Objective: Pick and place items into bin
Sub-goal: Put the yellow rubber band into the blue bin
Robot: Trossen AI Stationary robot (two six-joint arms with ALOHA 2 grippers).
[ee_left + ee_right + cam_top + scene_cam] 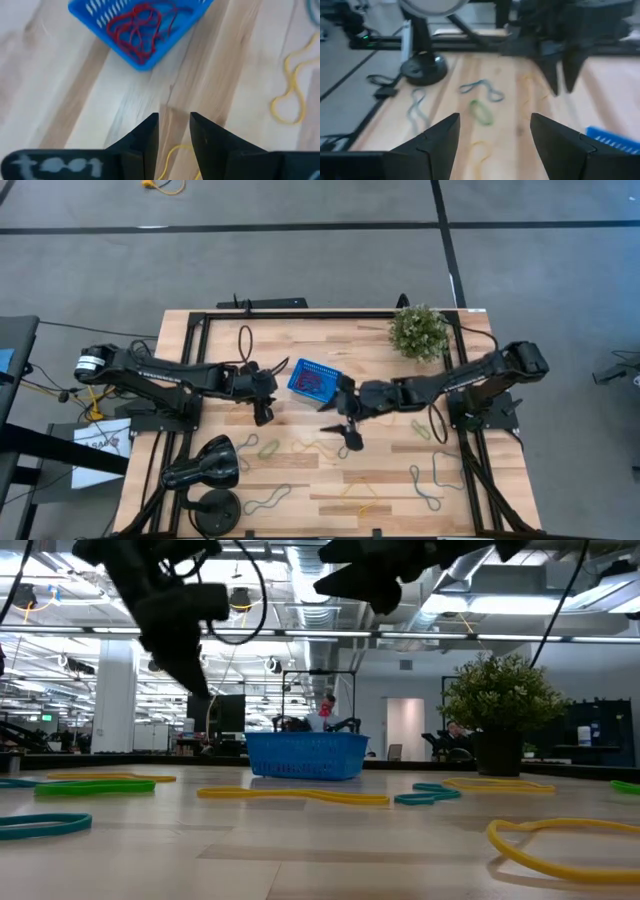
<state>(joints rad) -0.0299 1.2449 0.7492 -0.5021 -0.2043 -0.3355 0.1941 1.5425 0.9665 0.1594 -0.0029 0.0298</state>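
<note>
The blue bin (313, 383) stands mid-table with red loops (142, 27) lying in it. Several coloured loops lie flat on the wood nearer the front edge, among them a green one (268, 448) and a yellow one (295, 797). My left gripper (263, 415) hovers left of the bin, slanting down. Its fingers (150, 132) are open by a narrow gap with nothing between them, above a yellow loop (172, 150). My right gripper (342, 435) hangs wide open just in front of the bin, also holding nothing, and faces the left gripper (560, 70).
A potted plant (418, 332) stands at the far right corner. A black lamp-like stand (205, 470) occupies the near left corner. More loops (425, 490) lie scattered at the near right. A dark metal frame (300, 315) runs along the table's edges.
</note>
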